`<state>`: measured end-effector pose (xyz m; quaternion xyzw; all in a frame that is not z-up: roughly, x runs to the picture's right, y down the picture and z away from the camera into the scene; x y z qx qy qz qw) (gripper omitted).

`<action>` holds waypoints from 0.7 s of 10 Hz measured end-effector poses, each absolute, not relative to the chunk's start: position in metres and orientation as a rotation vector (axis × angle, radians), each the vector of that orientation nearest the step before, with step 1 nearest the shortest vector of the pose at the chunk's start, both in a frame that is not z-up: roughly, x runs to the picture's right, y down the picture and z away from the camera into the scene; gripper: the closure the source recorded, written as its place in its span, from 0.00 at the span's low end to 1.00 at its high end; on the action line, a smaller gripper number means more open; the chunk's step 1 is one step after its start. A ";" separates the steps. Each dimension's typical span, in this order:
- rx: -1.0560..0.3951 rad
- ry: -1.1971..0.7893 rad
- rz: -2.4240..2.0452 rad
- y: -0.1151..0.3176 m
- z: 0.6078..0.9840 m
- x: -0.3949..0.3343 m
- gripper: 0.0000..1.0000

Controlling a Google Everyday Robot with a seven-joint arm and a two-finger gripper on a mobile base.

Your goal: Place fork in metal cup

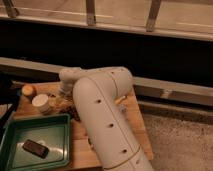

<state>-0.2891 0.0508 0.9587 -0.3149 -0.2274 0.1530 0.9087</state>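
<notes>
My white arm point(102, 117) fills the middle of the camera view and covers most of the wooden table point(134, 131). Its wrist point(70, 78) bends down at the table's back left. The gripper point(63, 96) hangs below the wrist, just right of a white cup point(41, 103), over a cluster of small dim items. The fork is hidden or out of view. The metal cup is hidden behind the arm as well.
A green tray point(12, 134) sits at the front left with a dark flat object point(36, 148) in it. An orange round item point(28, 90) lies at the back left. A yellowish item point(120, 100) peeks out right of the arm. Dark ledge and railing stand behind.
</notes>
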 end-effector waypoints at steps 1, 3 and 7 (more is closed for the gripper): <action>-0.650 -0.477 0.321 0.051 0.962 -0.291 0.34; -0.651 -0.492 0.326 0.053 0.966 -0.298 0.34; -0.646 -0.506 0.334 0.052 0.968 -0.302 0.63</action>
